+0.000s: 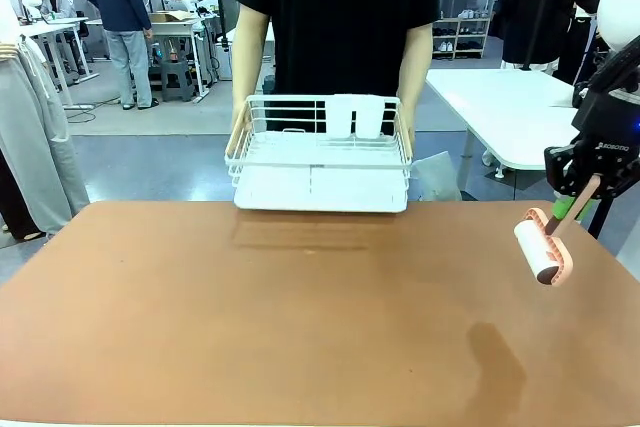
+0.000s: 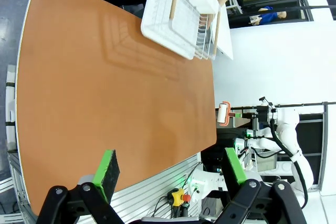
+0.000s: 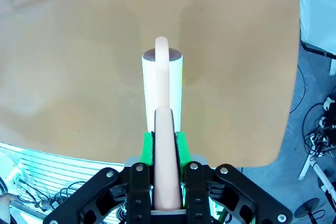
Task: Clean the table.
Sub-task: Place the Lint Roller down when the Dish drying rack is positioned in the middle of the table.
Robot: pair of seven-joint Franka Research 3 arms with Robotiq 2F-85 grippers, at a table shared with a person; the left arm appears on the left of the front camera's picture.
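One big table (image 1: pixel 300 337) is seen, smooth and red-brown, with round corners. One lint roller (image 1: pixel 541 250), a white tube on a pink handle, is held in the air over the table's right side. Its handle is clamped tight between the fingers of the right gripper (image 1: pixel 570 209). The green-padded fingers of the left gripper (image 2: pixel 170 166) are spread wide apart by the table's edge. One white wire rack (image 1: pixel 320 162) is held by a person (image 1: pixel 340 17) just over the table's far edge.

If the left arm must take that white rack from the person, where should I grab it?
Probably the near long side's top wire on the rack, from our side: the person's hands hold both short ends, and thin wire suits the jaws better than the wide tray.
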